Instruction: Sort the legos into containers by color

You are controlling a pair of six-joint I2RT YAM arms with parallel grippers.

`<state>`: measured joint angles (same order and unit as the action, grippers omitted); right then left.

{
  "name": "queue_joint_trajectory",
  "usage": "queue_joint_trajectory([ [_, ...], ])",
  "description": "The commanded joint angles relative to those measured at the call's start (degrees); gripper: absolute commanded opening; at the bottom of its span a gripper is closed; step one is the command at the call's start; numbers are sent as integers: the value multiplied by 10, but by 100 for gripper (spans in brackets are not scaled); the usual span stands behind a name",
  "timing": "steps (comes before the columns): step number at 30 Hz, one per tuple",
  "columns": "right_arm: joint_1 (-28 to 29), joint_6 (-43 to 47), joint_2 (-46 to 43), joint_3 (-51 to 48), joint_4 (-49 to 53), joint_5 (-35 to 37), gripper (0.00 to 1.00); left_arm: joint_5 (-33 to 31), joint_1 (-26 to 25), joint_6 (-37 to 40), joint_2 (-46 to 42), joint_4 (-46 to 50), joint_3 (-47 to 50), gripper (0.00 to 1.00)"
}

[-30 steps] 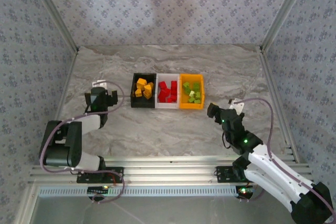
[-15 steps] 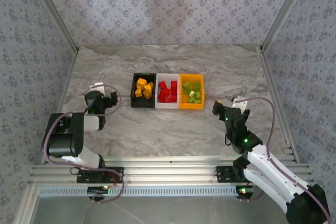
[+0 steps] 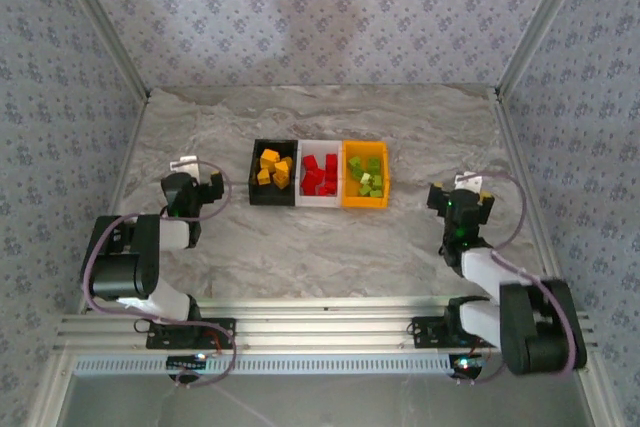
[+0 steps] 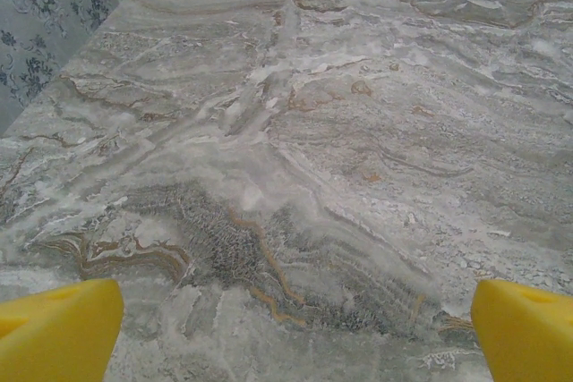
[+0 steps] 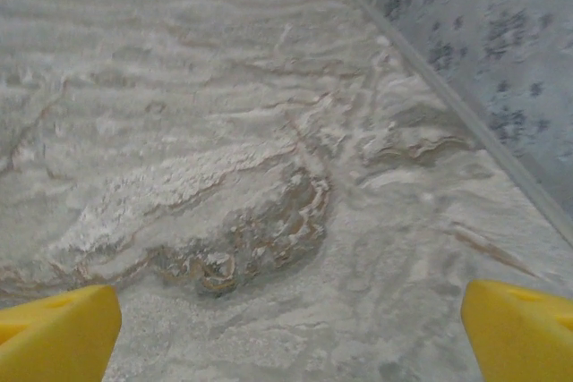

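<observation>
Three containers stand side by side at the table's middle. The black bin (image 3: 273, 186) holds several orange-yellow legos (image 3: 272, 167). The white bin (image 3: 319, 187) holds several red legos (image 3: 319, 174). The orange-yellow bin (image 3: 364, 188) holds several lime green legos (image 3: 366, 175). My left gripper (image 3: 192, 190) rests low at the left, apart from the bins, open, with bare marble between its yellow fingertips (image 4: 58, 328). My right gripper (image 3: 459, 204) sits at the right, also open, its yellow fingertips (image 5: 519, 324) wide apart over bare marble.
The marble tabletop (image 3: 330, 247) is ringed by patterned walls and metal rails (image 3: 520, 147). In the right wrist view the right wall (image 5: 483, 51) runs close by. An aluminium base rail (image 3: 320, 322) lies along the near edge.
My right arm has pulled back and swung right, away from the orange-yellow bin, folding toward its base. My left gripper shifted slightly toward its base earlier and has held still since.
</observation>
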<state>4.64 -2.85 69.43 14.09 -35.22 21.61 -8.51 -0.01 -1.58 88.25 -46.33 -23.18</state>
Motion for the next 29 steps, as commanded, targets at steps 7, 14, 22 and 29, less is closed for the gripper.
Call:
queue_joint_trajectory([
  [7,-29,52,199,22,-269,-92,100,8,0,-8,-3,-15,1,99],
  [14,-52,25,180,70,-145,-117,100,7,0,-8,-2,-15,1,99],
  [22,-49,26,178,71,-136,-111,100,8,0,-7,-2,-14,0,100],
  [29,-49,26,179,71,-136,-111,100,7,0,-6,-2,-14,0,99],
])
